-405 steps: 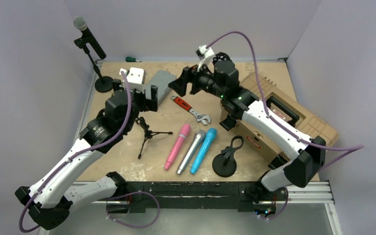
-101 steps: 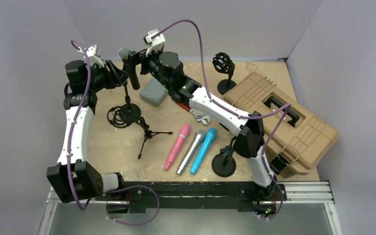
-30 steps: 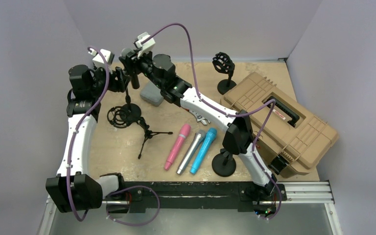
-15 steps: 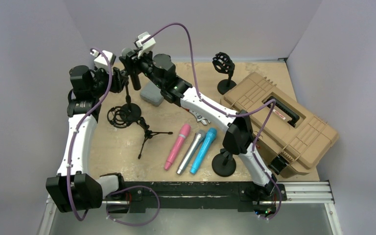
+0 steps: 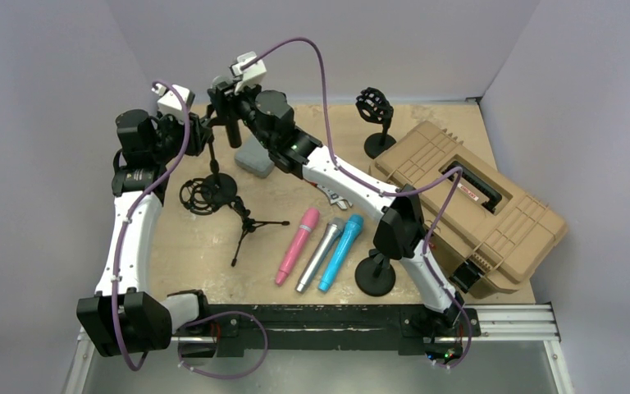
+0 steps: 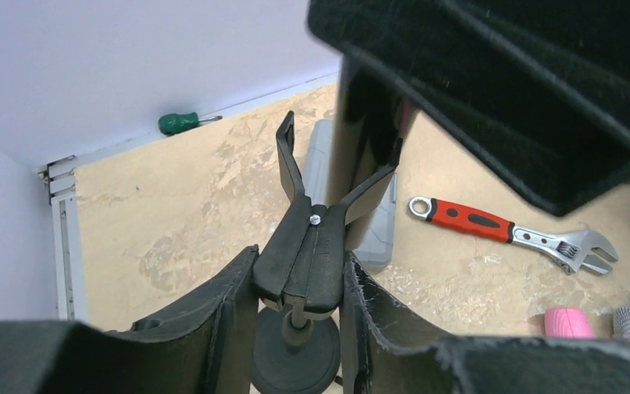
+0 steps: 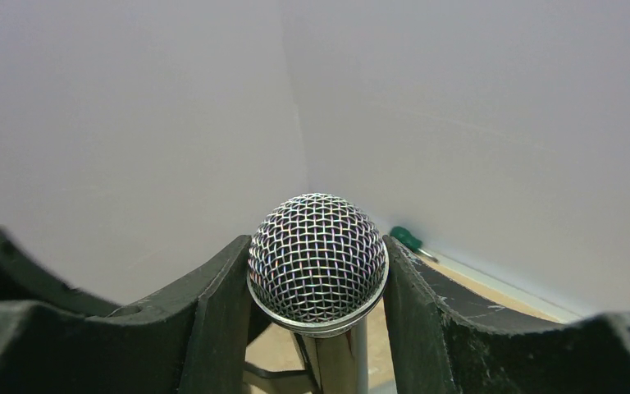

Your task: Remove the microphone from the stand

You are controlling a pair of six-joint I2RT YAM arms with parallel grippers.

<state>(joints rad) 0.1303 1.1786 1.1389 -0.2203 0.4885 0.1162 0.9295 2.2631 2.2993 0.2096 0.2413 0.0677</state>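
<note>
The microphone (image 7: 317, 258) has a silver mesh head and a black body (image 5: 234, 133). It stands upright at the back left. My right gripper (image 7: 317, 275) is shut on it just under the head, also visible from above (image 5: 225, 98). The stand (image 5: 213, 168) is a thin pole on a round black base with a forked clip (image 6: 308, 246) on top. My left gripper (image 6: 299, 275) is shut on the clip's lower block, one finger on each side. The microphone body (image 6: 369, 123) rises by the clip's right prong. Whether it still sits in the fork I cannot tell.
A grey case (image 5: 254, 158) and a red-handled wrench (image 6: 492, 226) lie to the right of the stand. A shock mount (image 5: 198, 197), a small tripod (image 5: 250, 226), and pink (image 5: 298, 245), silver (image 5: 321, 253) and blue (image 5: 342, 250) microphones lie in front. A tan toolbox (image 5: 476, 205) fills the right.
My left gripper has closed in on the stand's clip. The right gripper has shifted the microphone slightly to the right, away from the left gripper.
</note>
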